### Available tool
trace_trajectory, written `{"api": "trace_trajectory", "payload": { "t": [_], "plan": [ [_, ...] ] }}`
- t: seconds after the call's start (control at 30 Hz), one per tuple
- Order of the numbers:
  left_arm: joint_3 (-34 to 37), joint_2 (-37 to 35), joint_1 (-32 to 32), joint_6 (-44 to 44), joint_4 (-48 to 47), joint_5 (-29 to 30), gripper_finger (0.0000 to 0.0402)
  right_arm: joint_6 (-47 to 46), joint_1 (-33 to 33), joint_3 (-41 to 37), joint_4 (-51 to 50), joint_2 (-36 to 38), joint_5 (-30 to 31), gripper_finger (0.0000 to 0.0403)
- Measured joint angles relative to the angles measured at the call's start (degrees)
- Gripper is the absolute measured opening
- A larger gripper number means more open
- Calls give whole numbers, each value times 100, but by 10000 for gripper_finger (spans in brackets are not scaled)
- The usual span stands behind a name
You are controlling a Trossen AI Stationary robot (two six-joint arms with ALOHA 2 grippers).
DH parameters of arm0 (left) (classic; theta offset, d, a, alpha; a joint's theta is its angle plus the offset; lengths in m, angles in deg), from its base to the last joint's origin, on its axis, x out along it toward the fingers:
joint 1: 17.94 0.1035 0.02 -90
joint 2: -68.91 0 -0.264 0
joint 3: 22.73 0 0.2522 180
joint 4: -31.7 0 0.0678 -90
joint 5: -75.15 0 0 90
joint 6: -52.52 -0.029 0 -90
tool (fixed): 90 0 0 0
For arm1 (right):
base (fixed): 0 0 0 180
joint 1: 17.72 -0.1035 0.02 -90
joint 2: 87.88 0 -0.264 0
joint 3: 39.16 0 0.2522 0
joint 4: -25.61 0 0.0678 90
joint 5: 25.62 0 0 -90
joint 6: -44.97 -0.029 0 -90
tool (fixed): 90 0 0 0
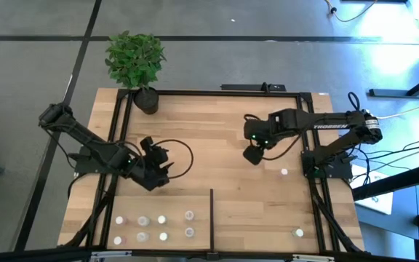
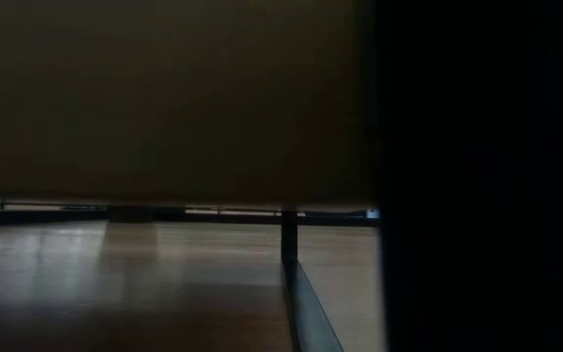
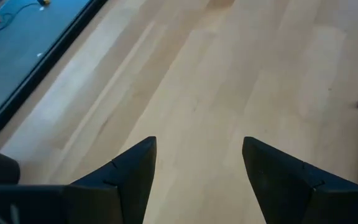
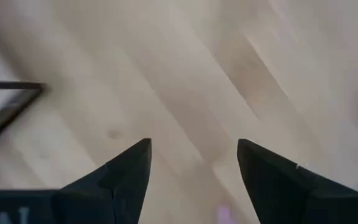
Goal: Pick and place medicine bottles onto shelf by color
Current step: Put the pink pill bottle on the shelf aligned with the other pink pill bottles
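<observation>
Light wood fills the high view: the shelf [image 1: 224, 138], edged by thin black rails, is seen with a short black divider bar [image 1: 211, 217] rising from its near edge. Left of that bar, the medicine bottles [image 1: 161, 219] are gathered in two short rows; right of it, one bottle [image 1: 297, 233] stands near the corner and another [image 1: 284, 172] farther up. The left gripper [image 1: 158, 166] is held above the rows, left of the bar; the right gripper [image 1: 253, 155] is poised right of it, near the upper bottle. A potted plant [image 1: 135, 62] is set at the far left corner.

In the low view, the divider bar [image 2: 287, 235] is seen upright on the boards; most else is blocked by dark shapes.

In the left wrist view, the fingers [image 3: 132, 171] are spread wide over bare boards, nothing held.

In the right wrist view, the fingers [image 4: 129, 171] are likewise parted and empty.
</observation>
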Motion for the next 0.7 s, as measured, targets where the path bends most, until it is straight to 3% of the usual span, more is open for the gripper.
{"api": "trace_trajectory", "payload": {
  "t": [0.17, 0.4, 0.53, 0.7],
  "plan": [
    [0, 0, 126, -242, 57, -283, 231, -1501, -70, 0, -1076, -2, 635, 239],
    [0, 0, 94, -249, 63, -293, 231, -2005, -551, 0, -1684, -2, 724, 239],
    [-1, 0, 30, -253, 62, -295, 231, -2324, -1017, -43, -1780, -2, 621, 239],
    [-2, 0, -6, -253, 63, -295, 231, -2698, -1310, -664, -1672, -2, -37, 239]
  ]
}}
